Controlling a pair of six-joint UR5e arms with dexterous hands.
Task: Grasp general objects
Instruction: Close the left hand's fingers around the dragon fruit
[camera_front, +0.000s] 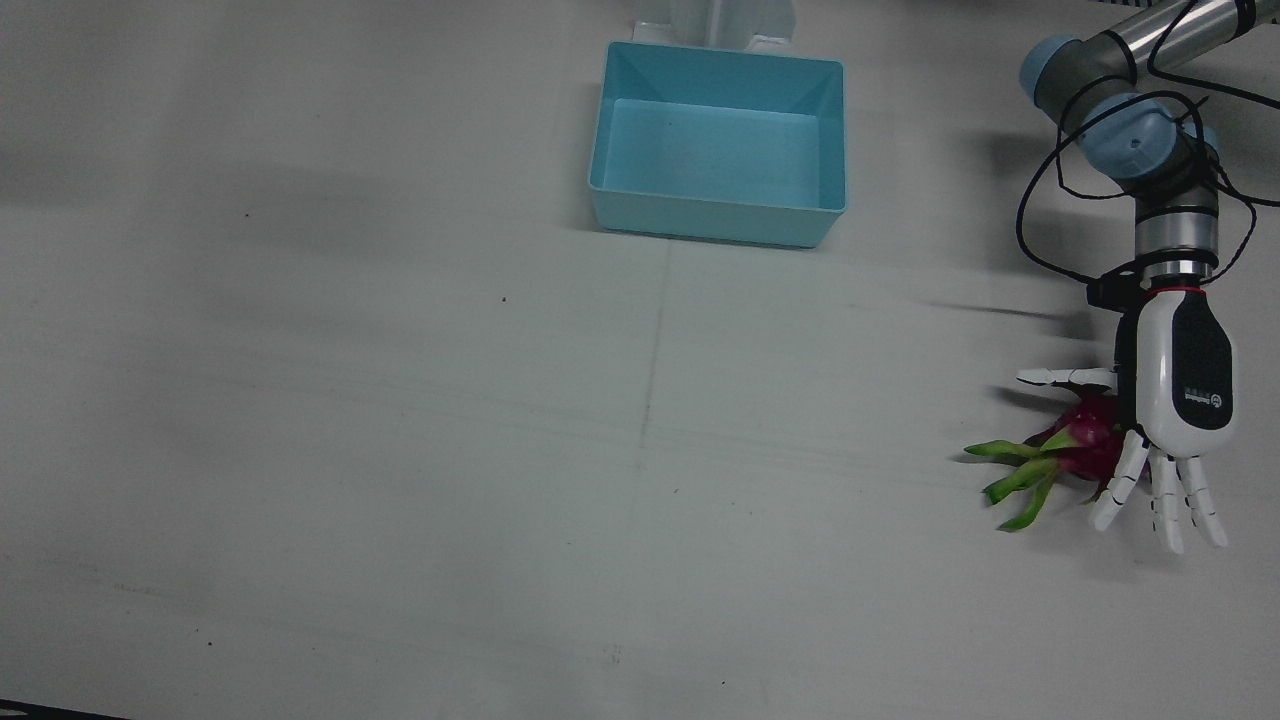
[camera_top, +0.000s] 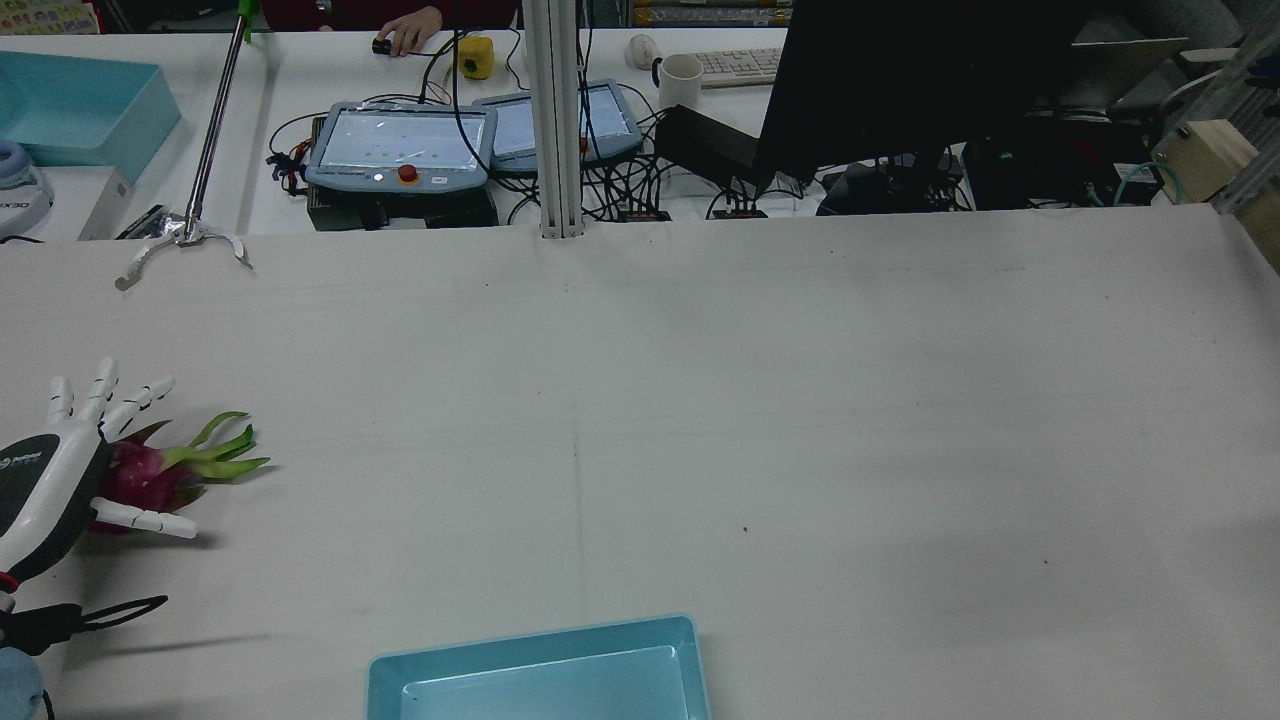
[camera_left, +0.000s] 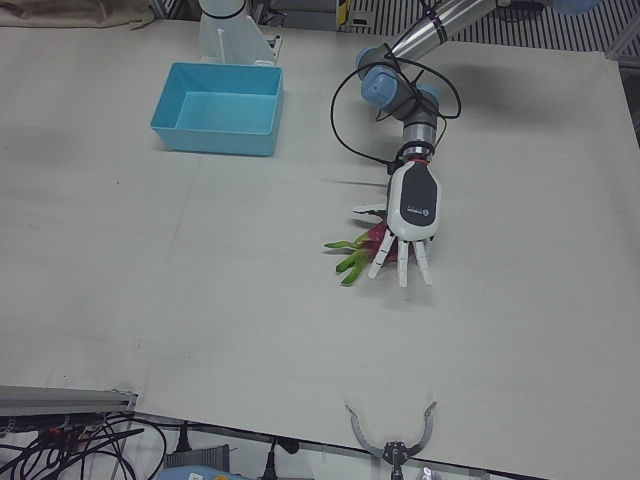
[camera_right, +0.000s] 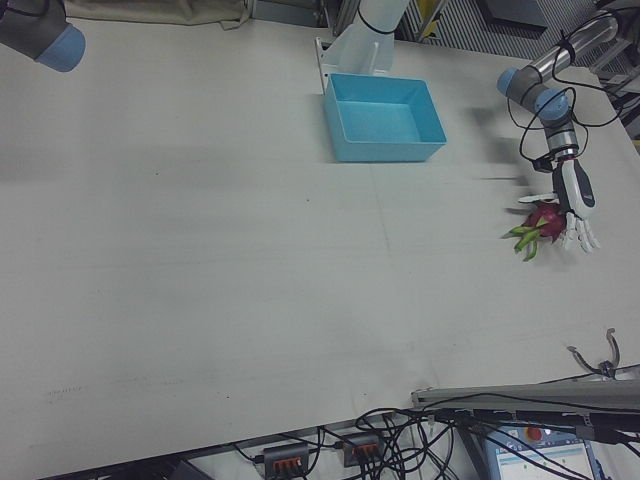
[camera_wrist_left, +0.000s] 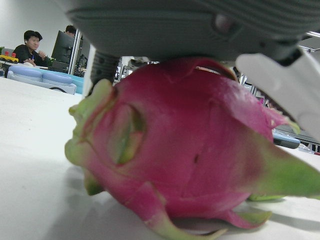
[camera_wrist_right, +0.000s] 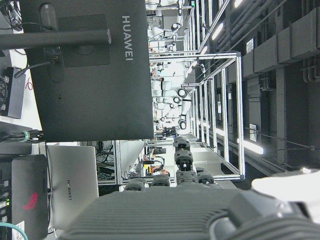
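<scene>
A pink dragon fruit (camera_front: 1085, 440) with green leaf tips (camera_front: 1020, 472) lies on the white table near the robot's left edge. My left hand (camera_front: 1175, 400) is down at the table right beside it, palm down, fingers spread and open, thumb out to the side behind the fruit. The rear view shows the same: the hand (camera_top: 50, 480) beside the fruit (camera_top: 140, 478). The left hand view is filled by the fruit (camera_wrist_left: 185, 145) just by the palm. Of my right hand, part of the palm (camera_wrist_right: 175, 210), the fingers and the thumb show, in its own view, raised and facing the room.
A light blue bin (camera_front: 720, 215) stands empty at the table's middle near the pedestals; it also shows in the rear view (camera_top: 540, 645). A right arm joint (camera_right: 40, 35) is high at the far corner. Screens and cables lie beyond the far edge (camera_top: 400, 150).
</scene>
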